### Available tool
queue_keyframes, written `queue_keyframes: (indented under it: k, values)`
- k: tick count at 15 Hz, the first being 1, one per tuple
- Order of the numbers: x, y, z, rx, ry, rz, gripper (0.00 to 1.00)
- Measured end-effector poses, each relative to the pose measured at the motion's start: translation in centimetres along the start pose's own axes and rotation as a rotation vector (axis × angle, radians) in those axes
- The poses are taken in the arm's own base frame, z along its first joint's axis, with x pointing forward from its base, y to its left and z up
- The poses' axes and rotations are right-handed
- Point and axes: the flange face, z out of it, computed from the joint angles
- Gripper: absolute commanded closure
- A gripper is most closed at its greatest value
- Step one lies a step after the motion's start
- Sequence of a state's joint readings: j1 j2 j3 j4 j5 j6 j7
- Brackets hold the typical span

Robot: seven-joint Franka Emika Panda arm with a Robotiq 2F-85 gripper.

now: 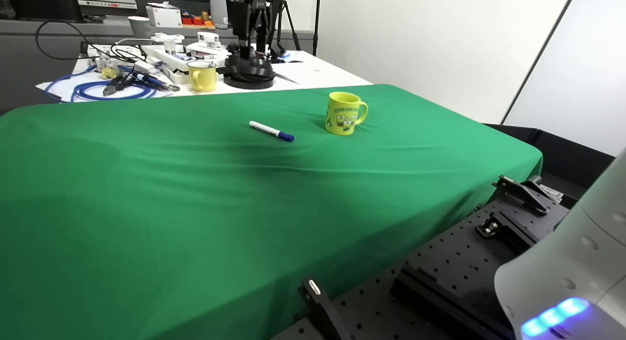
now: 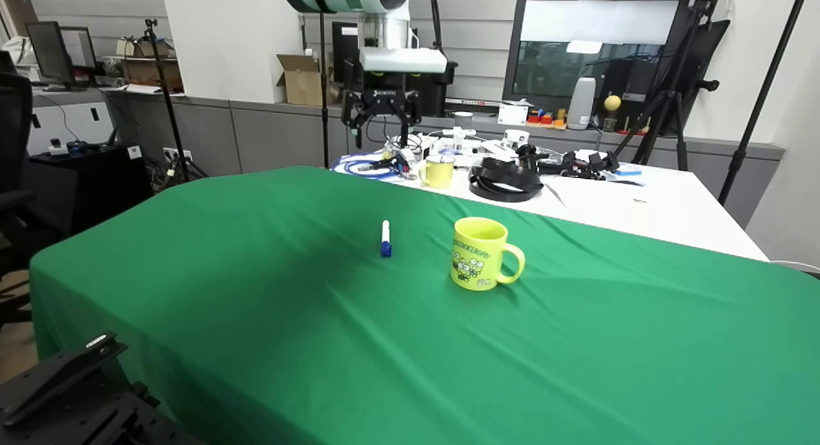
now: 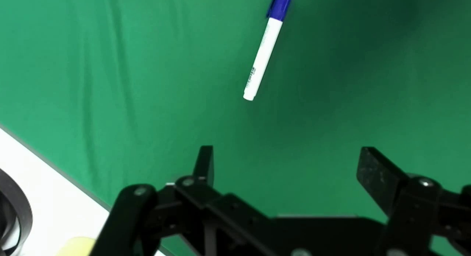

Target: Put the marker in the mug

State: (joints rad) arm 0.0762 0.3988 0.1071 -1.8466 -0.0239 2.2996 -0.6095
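Note:
The marker (image 1: 270, 131), with a white barrel and dark blue cap, lies flat on the green cloth in both exterior views (image 2: 385, 239). It also shows at the top of the wrist view (image 3: 265, 53), where the frame edge cuts off its cap end. The bright yellow mug (image 1: 337, 110) stands upright beside it, apart from it, handle to the side (image 2: 477, 256); it is out of the wrist view. My gripper (image 2: 381, 136) hangs high above the table, also visible in an exterior view (image 1: 252, 49). In the wrist view its fingers (image 3: 287, 153) are wide apart with nothing between them.
A white table (image 2: 672, 221) adjoins the green cloth (image 1: 195, 208). It holds a paler yellow cup (image 1: 203, 79), black rings (image 2: 506, 179), blue cables and white clutter. The black mounting plate (image 1: 440, 266) and white robot base (image 1: 562, 271) stand at the cloth's edge.

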Motion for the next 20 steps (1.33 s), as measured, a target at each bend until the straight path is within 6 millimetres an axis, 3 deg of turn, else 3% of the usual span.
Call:
queue_keyframes:
  k: [5, 16, 20]
  values:
    - [-0.9, 0.8, 2.4, 0.024, -0.03, 0.071, 0.0]
    - [-0.8, 0.7, 3.2, 0.022, -0.023, 0.078, 0.0]
    - [-0.9, 1.0, 5.8, 0.02, -0.013, 0.114, 0.0]
